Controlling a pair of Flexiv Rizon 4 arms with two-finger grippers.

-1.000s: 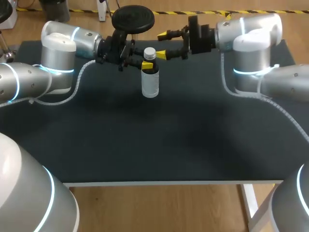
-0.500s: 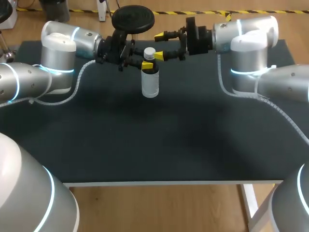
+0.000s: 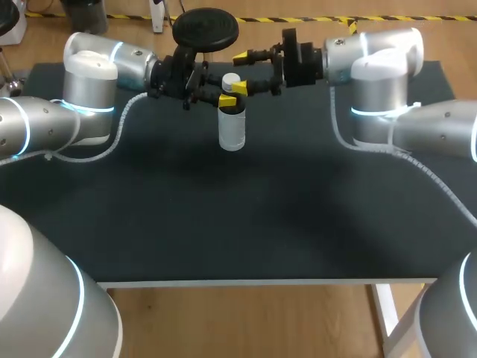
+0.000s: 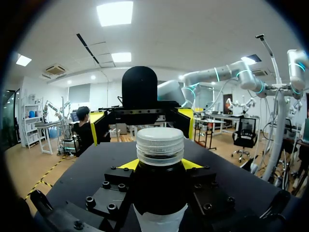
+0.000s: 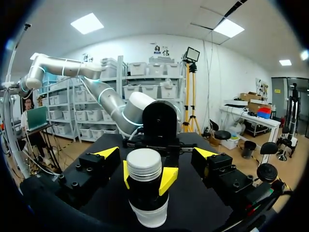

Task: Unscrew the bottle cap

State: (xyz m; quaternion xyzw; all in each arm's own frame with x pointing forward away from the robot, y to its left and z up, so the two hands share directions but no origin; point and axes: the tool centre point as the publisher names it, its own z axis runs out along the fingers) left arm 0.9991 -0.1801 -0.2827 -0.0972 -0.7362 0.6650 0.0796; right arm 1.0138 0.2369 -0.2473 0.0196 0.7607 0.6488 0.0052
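Here's the picture: the bottle (image 3: 232,127) stands upright on the black table (image 3: 246,224), toward the far side and about midway between the two arms. The left end effector (image 3: 228,100) has it. Its yellow tips press on either side of the dark shoulder just under the neck, clamping it from both sides, and the left wrist view shows the bottle wedged right between them. That's the bracing half of the job taken care of.

Now the cap (image 3: 231,78): white, ribbed, and by the look of it fully seated on the neck, with no gap beneath it in either wrist view. So nothing is unscrewed yet. The right end effector (image 3: 239,71) comes in from the opposite side at cap height, spread wide, one yellow tip on each side of the cap. It holds nothing. From overhead the nearer tip looks very close to the cap, but the right wrist view shows both tips standing apart from it, so I'd trust that one.

What's left, as I judge it: the right fingers need to pinch the cap, then turn it while the left end effector stops the body from spinning, likely in several bites, then lift it off. Practically the whole unscrewing is ahead.

As for writing: a pale sleeve seems to wrap the lower body of the bottle, possibly a label, but no print on it is legible from any view. The cap top is plain.
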